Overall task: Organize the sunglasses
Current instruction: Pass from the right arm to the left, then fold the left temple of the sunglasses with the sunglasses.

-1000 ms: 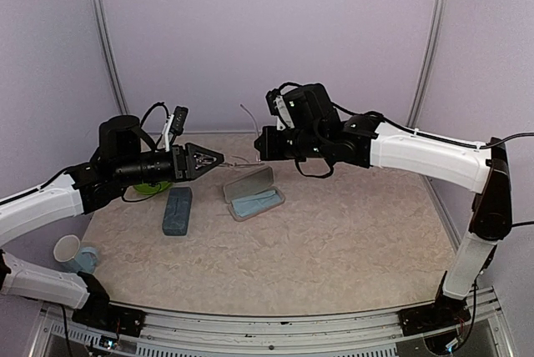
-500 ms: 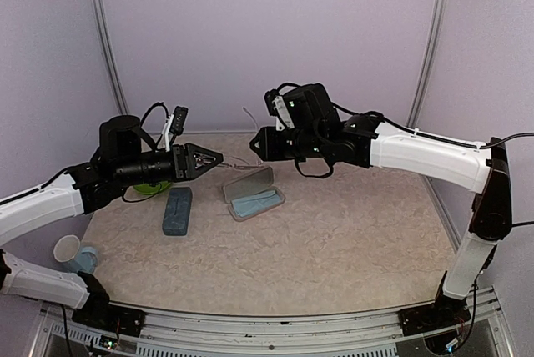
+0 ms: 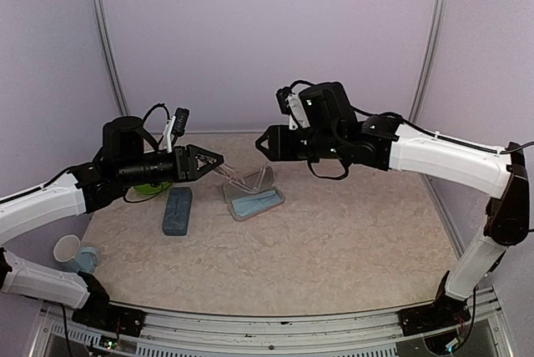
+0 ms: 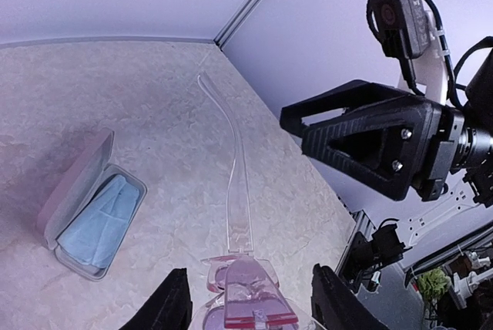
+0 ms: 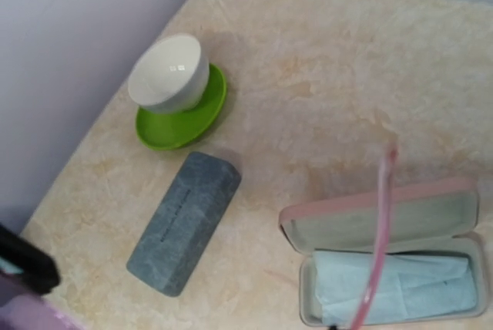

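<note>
Peeking between left fingers point(image 4: 176, 307), cropped sunglasses point(image 4: 246, 284)

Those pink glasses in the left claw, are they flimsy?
Probably light: the sunglasses look like thin plastic. Their long clear temple sticks out unsupported from the left gripper, so it may flex or snap. The smooth frame could slip.
</note>
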Robot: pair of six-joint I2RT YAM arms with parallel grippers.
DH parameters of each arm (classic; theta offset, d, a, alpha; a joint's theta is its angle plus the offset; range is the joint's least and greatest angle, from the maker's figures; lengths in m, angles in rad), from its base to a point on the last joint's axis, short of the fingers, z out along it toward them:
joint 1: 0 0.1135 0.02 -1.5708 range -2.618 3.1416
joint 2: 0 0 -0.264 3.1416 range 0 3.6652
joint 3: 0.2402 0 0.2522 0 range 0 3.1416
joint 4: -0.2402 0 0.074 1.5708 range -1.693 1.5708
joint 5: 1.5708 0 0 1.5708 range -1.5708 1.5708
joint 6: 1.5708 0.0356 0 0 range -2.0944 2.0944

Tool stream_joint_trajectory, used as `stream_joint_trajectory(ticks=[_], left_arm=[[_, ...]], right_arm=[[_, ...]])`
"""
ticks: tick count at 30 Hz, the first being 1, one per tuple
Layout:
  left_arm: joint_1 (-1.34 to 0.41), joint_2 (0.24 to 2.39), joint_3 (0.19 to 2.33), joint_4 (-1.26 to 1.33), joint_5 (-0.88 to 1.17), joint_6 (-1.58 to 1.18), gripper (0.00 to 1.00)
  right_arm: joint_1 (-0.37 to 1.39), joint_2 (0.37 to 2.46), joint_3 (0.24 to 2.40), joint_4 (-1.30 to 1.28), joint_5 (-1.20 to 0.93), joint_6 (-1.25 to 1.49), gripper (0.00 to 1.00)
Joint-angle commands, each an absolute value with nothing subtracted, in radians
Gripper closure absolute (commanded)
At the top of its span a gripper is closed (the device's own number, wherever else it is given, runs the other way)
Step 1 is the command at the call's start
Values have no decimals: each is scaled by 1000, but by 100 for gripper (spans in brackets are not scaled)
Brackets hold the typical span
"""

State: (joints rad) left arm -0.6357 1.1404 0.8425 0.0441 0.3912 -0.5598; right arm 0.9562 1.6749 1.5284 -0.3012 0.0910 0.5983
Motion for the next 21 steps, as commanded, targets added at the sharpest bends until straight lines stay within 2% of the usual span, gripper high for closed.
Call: stream_joint_trajectory(ticks=[1,5,13,21], left_arm=[[-639,1139,873,52,391,-517,49],[-640,1132,873,52,390,-513,49],[-642,1122,877,64,374,-523,50],[-647,1133,880,73,377,-527,50]], right_arm=[[916,1589,1476,-286,125,631,57],[869,1577,1461,-358,163,677,61],[837,1598,1362,-440,129,766,82],[843,1706,1395,-321,-76,740,85]])
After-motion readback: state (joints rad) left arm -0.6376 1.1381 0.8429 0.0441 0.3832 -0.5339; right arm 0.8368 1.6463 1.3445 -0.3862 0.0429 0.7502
